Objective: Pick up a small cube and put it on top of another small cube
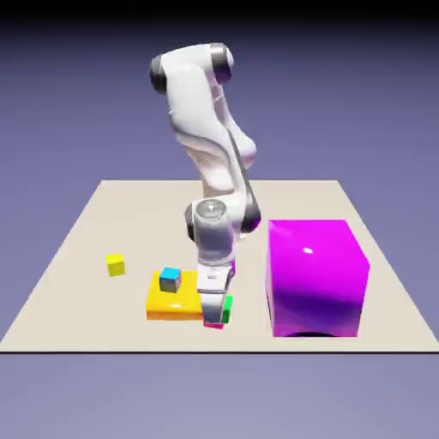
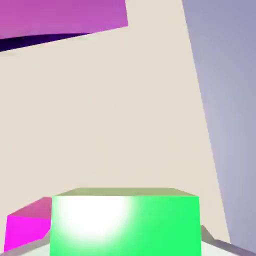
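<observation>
The gripper (image 1: 216,314) clenches the green cube (image 2: 125,225) — pink cube (image 2: 27,227) at nine o'clock — an off-centre release would topple it.

No text, label, brand, number or sign is showing anywhere in either view; every visible surface is appearing as plain, unmarked colour.
</observation>
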Available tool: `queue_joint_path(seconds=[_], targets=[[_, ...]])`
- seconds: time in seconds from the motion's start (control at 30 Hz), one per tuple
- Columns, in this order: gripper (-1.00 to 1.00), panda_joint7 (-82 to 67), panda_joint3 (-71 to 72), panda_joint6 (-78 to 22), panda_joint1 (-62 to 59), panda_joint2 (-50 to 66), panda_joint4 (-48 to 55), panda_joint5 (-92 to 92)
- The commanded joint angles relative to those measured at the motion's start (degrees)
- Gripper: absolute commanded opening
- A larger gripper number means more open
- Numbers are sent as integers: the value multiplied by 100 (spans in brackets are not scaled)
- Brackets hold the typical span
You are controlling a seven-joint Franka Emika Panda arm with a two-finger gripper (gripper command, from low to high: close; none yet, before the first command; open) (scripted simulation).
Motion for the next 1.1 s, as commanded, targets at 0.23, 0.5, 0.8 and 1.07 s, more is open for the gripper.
queue_joint_path(seconds=[0.23,0.5,0.8,1.07], targets=[[-100,1899,-1662,618,1641,-1064,-810,1244],[-100,3675,-2986,1107,3197,-1930,-1630,2202],[100,3022,-2272,2231,2690,-502,-1320,2995],[100,3675,-2986,1107,3197,-1929,-1630,2202]])
